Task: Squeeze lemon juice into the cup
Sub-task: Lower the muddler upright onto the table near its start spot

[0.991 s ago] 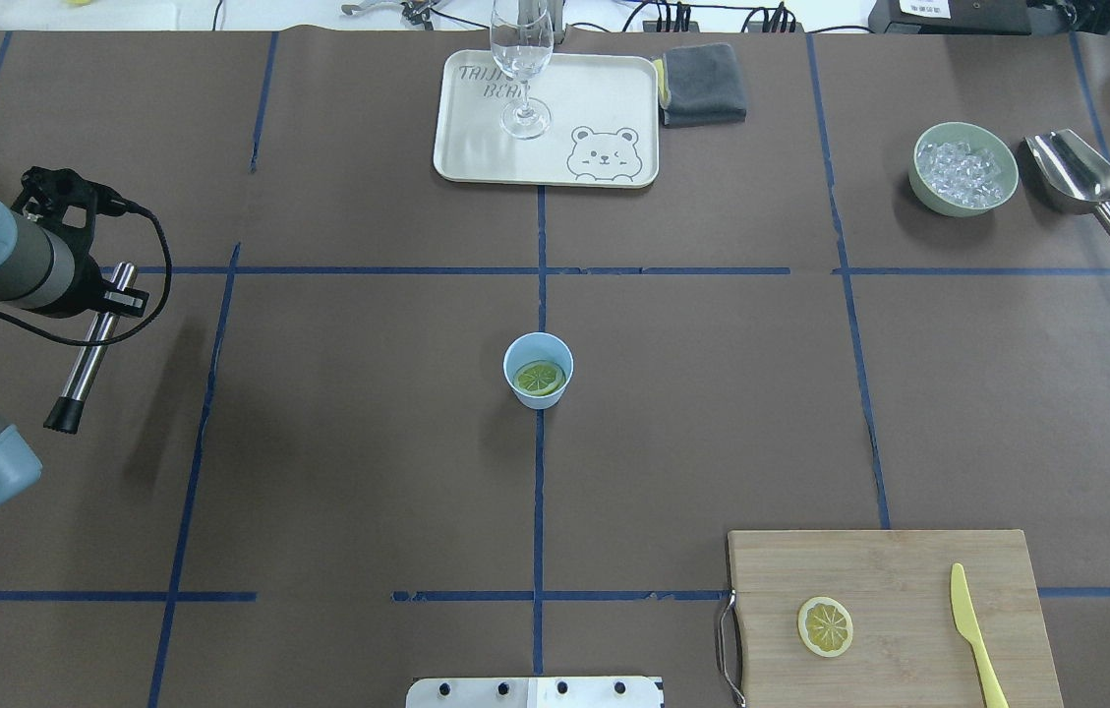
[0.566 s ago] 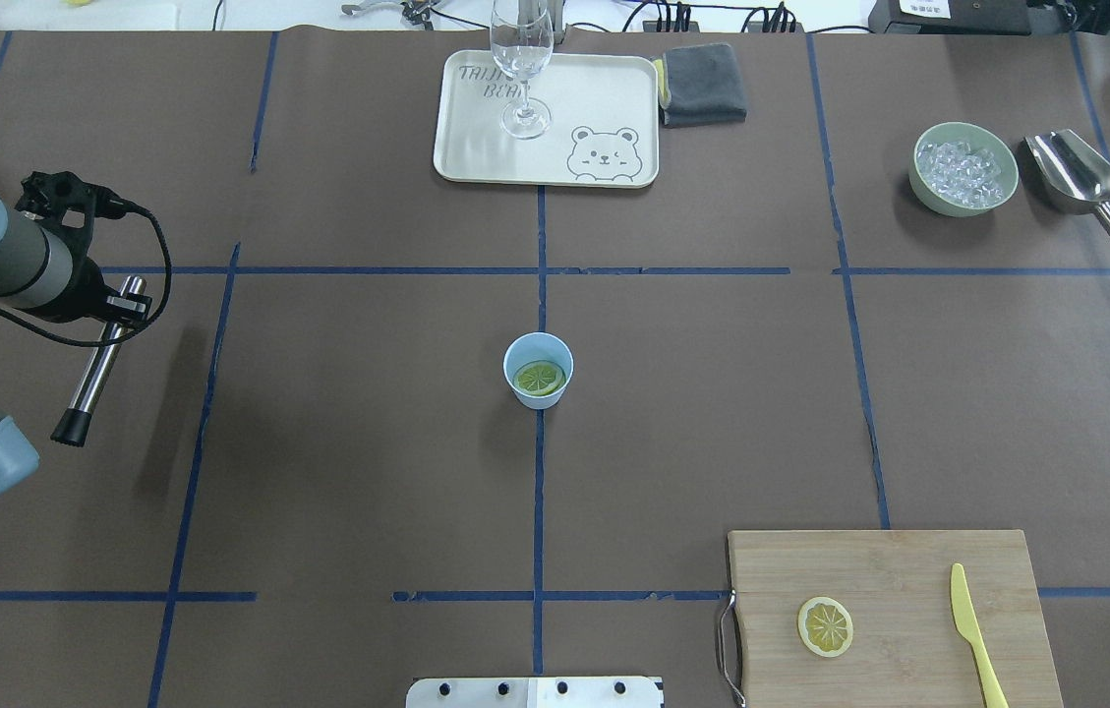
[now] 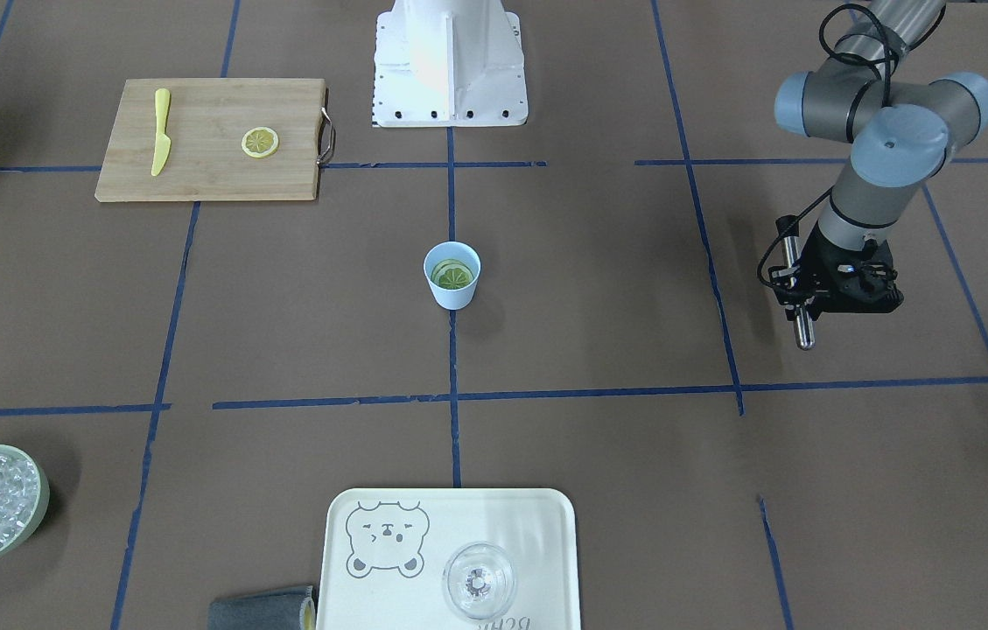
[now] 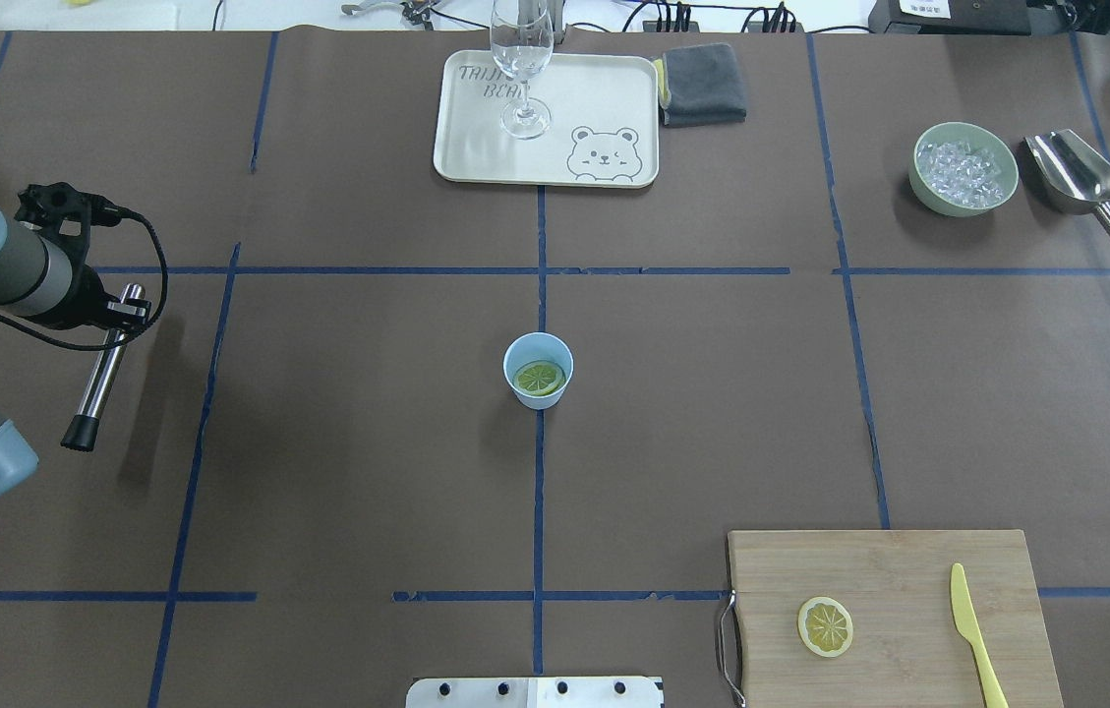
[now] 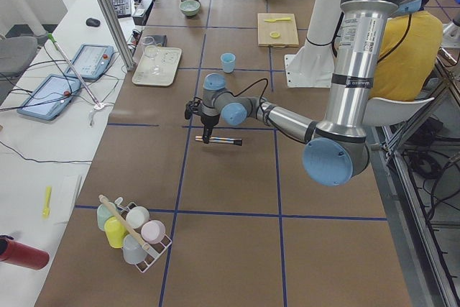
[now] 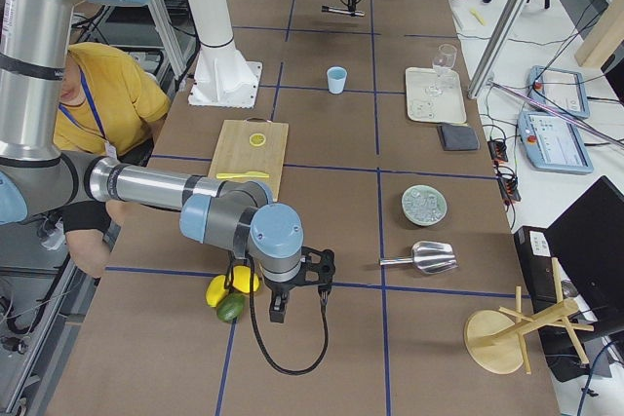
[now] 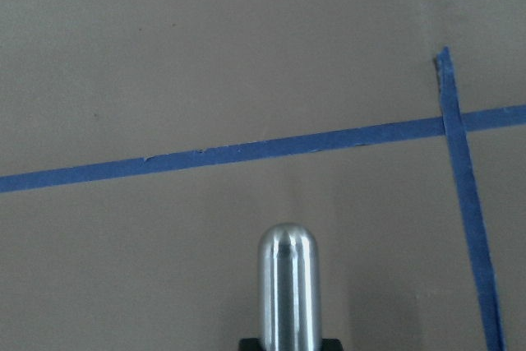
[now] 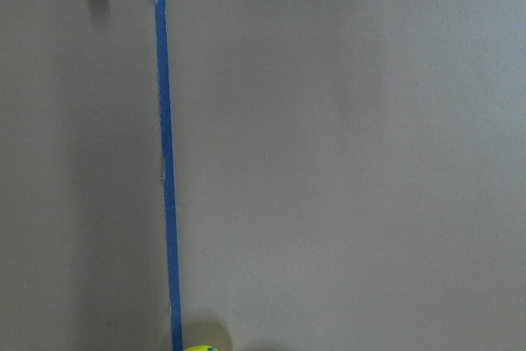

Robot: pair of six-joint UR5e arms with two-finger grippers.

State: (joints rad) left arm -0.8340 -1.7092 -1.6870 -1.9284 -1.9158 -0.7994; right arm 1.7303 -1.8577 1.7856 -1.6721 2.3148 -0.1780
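The light-blue cup [image 4: 523, 348] stands at the table's middle, also in the front view [image 3: 455, 297]. A lemon slice [image 4: 539, 378] lies flat inside it [image 3: 451, 276]. A second lemon slice [image 4: 825, 626] lies on the wooden cutting board [image 4: 908, 560]. My left gripper [image 4: 119, 313] is far left of the cup, shut on a steel rod with a black tip [image 4: 100, 379], held above the table [image 3: 802, 328]. My right gripper [image 6: 278, 311] shows only in the right side view, beyond the board's end; I cannot tell whether it is open or shut.
A yellow knife [image 4: 972, 629] lies on the board. A tray [image 4: 604, 98] with a clear glass [image 4: 521, 59], a grey cloth [image 4: 704, 84], a bowl of ice [image 4: 964, 169] and a steel scoop [image 4: 1080, 182] sit along the far edge. Whole citrus fruits [image 6: 229, 291] lie beside my right gripper.
My left arm has come down slightly, carrying the steel rod with it. The cup and both lemon slices have not moved.
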